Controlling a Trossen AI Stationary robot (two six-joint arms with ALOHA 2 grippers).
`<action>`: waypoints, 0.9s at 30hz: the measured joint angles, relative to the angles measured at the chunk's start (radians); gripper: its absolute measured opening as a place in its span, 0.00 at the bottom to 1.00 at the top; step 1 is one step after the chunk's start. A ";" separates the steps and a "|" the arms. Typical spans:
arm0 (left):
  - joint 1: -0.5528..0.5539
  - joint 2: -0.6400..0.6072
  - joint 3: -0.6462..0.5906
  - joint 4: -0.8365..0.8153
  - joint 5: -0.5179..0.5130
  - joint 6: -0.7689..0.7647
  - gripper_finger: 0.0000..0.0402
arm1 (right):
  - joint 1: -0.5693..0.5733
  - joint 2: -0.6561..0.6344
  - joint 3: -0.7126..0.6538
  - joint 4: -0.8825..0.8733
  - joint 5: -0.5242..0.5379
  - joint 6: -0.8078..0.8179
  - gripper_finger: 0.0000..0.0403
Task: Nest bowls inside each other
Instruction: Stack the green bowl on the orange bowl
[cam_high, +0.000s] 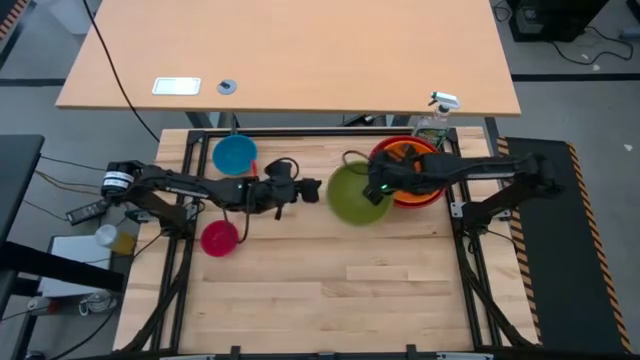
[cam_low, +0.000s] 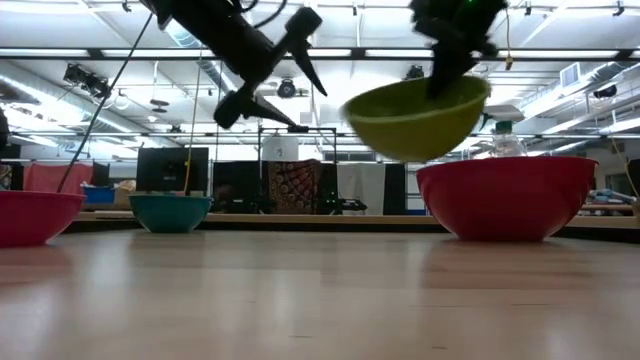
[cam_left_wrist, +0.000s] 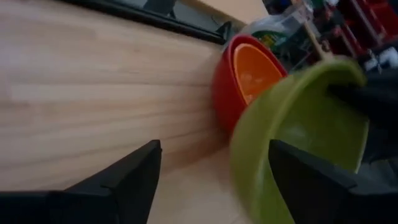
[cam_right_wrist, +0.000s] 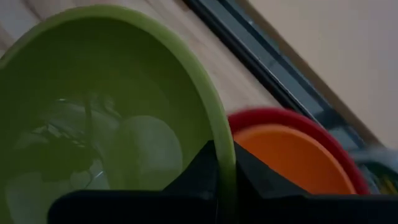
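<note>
The lime green bowl (cam_high: 352, 198) hangs in the air at mid-table, tilted (cam_low: 415, 120), with my right gripper (cam_right_wrist: 225, 180) shut on its rim. Just right of it the red bowl (cam_high: 432, 192) stands on the table with the orange bowl (cam_right_wrist: 292, 155) nested inside it. My left gripper (cam_high: 314, 189) is open, level with the green bowl's left side and a little apart from it, with nothing between its fingers (cam_left_wrist: 134, 177). The blue bowl (cam_high: 235, 155) stands at the far left and the magenta pink bowl (cam_high: 219, 238) nearer, both upright on the table. My right gripper pinches the green bowl's rim (cam_right_wrist: 219, 134) on the side toward the red bowl, one finger inside the bowl and one outside. The fingers come slanting down from the right. The bowl is lifted clear of the table and tilted, its open side facing up and away from the gripper.
A spray bottle (cam_high: 435, 115) stands behind the red bowl at the table's far right corner. A tan desk (cam_high: 300, 50) lies beyond the far edge. Bare wood (cam_high: 340, 290) stretches across the near half of the table.
</note>
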 joint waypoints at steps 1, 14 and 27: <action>0.000 -0.015 0.000 -0.002 0.000 0.027 0.75 | -0.011 -0.027 0.000 -0.039 -0.005 0.025 0.08; 0.077 -0.244 -0.001 -0.436 0.277 0.370 0.68 | -0.264 -0.368 -0.107 -0.368 -0.034 0.265 0.08; 0.283 -0.260 -0.001 -0.810 0.419 0.594 0.58 | -0.523 -0.399 -0.407 -0.161 -0.190 0.167 0.16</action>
